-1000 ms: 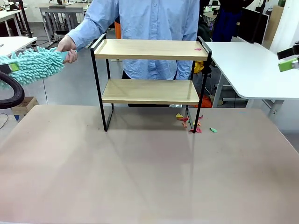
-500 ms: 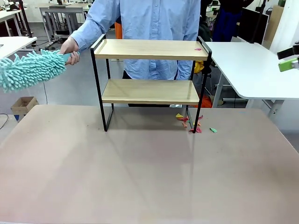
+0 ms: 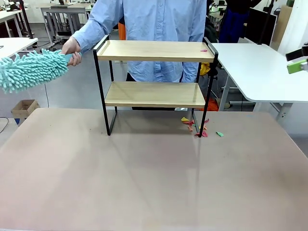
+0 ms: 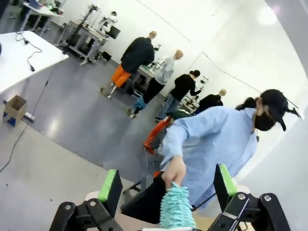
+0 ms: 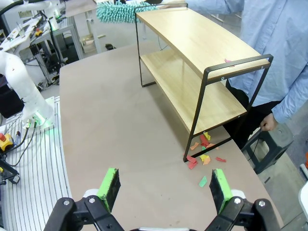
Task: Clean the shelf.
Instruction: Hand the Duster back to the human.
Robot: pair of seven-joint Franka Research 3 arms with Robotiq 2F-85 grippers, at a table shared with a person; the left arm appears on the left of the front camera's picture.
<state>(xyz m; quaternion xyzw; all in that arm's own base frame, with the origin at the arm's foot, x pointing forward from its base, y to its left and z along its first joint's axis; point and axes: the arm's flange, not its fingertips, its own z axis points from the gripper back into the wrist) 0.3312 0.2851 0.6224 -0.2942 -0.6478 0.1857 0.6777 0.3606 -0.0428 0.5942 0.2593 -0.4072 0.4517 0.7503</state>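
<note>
The shelf (image 3: pixel 155 72) stands in the upper middle of the front view, on the far part of the brown table (image 3: pixel 144 183). In my right wrist view it fills the upper centre, well ahead of my right gripper (image 5: pixel 163 187), whose green pads (image 5: pixel 109 186) are spread wide at the bottom edge with nothing between them. Coloured paper scraps (image 5: pixel 202 151) lie on the table by the shelf's near foot, and one pink scrap (image 3: pixel 203 50) sits on the top board. My left gripper (image 4: pixel 166 190) is also spread wide and holds nothing; between its fingers I see the person's hand (image 4: pixel 174 171) gripping a teal microfibre duster (image 4: pixel 176 211). I can read no writing anywhere
</note>
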